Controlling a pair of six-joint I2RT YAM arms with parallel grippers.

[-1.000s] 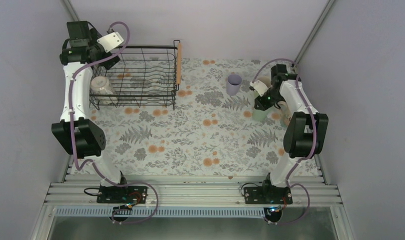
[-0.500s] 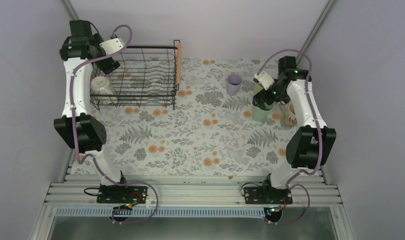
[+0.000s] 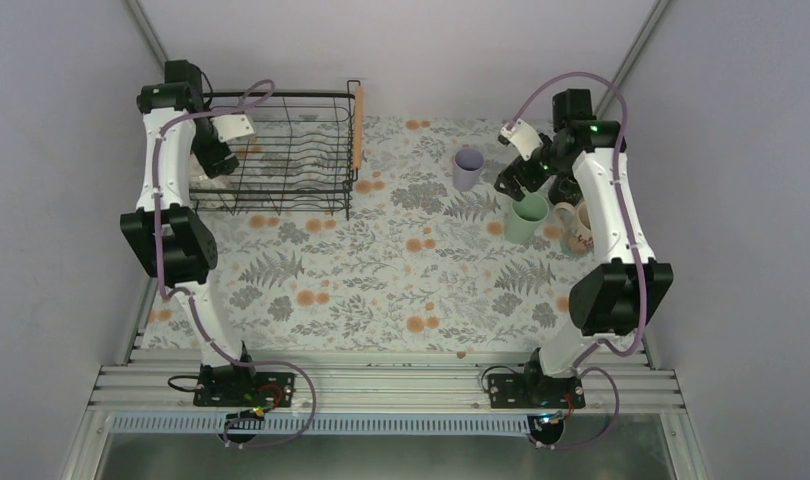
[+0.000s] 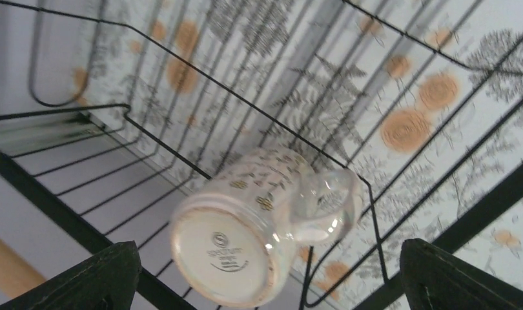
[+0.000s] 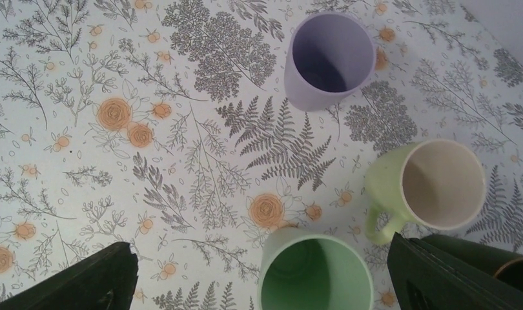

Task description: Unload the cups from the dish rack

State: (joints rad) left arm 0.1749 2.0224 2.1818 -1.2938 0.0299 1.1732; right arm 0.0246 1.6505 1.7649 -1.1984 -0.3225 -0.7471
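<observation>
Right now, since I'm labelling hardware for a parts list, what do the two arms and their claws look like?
The left arm and right arm share white link shells, bulky black joint housings and a lavender cable looping along each from its base. A white block sits near each wrist. The left claw and right claw have dark, wedge-shaped fingers.

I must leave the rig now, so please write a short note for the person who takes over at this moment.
Left gripper: open, empty, over the glass mug in the dish rack.
Right gripper: open, empty, above the mint cup.
Done: lavender cup, mint cup, light green mug and beige mug stand on the table, right side.
To do: the glass mug only, as far as visible.
</observation>
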